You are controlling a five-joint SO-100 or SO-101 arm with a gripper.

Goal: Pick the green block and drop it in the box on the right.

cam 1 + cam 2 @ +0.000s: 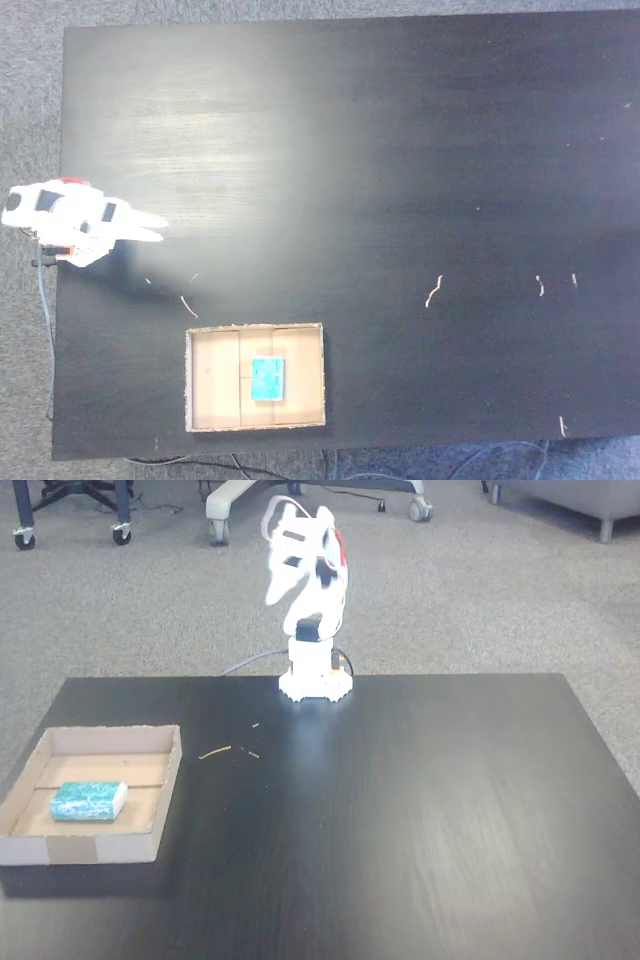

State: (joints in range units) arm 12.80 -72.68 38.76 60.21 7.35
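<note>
End effector (150,228) sits at the left edge of a fixed view, folded back over the arm's base, holding nothing; its jaws are parted, though whether they are moving I cannot tell. From it, the green block (267,379) lies toward the lower right, well apart, flat on the floor of the box (305,375). Its long axis runs up-down in that frame, so the task looks finished.

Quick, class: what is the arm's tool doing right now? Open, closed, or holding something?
Tool: folded back near the arm's base, holding nothing; partly open; whether the jaws are moving cannot be told. The green block lies in the box.
</note>
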